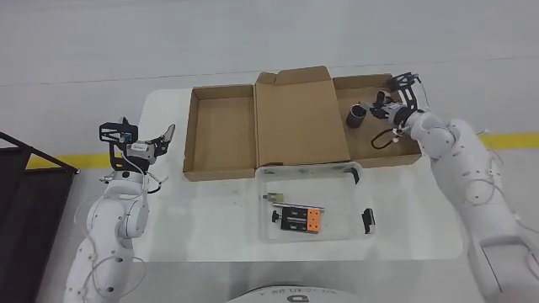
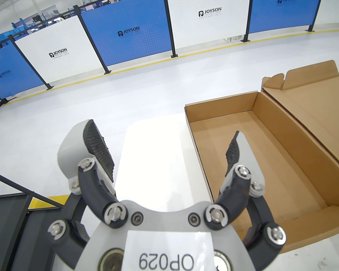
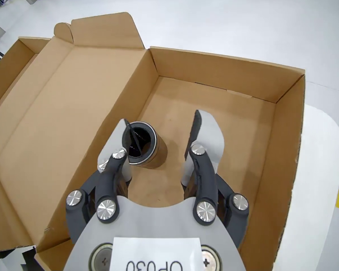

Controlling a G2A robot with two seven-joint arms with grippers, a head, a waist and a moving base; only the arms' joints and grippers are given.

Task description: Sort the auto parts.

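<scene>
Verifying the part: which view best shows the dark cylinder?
Right wrist view: the cylinder is close, hollow top visible. Top view gives a small dark shape; left wrist view faces the other box.

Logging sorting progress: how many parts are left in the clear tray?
2: a small metal piece toward the tray's left side, and a black-and-orange block near its middle. Tiny ones could escape the top view.
</scene>
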